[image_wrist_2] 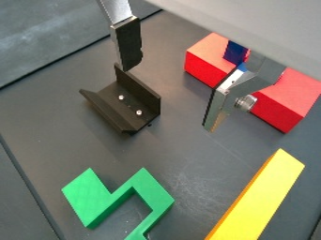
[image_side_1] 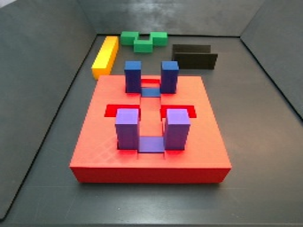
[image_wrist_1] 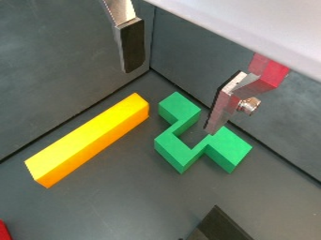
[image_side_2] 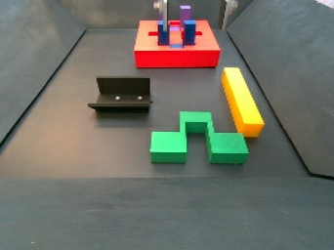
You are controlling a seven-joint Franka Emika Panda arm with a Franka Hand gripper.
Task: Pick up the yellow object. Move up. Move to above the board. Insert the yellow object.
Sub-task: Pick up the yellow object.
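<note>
- Right now I see my hand (image_wrist_1: 170,75) hanging above the dark surface (image_wrist_1: 75,84), its silver fingers (image_wrist_1: 128,42) apart and holding nothing.
- The long yellow-orange rectangular bar (image_wrist_1: 90,140) lies flat on that surface, just beside the green block (image_wrist_1: 194,134).
- The flat red square board (image_side_1: 151,133) with upright blue and purple posts sits well apart from the dark fixture (image_side_2: 120,94).

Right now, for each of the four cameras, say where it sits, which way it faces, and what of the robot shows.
Wrist view: above the floor, looking down at the yellow bar and green block; open gripper shows.
Wrist view: looking down at the fixture, board; gripper shows.
Side view: beyond the board, facing the bar; no robot.
Side view: opposite end, facing the board; fingers barely show.
All share the bar and green block.
</note>
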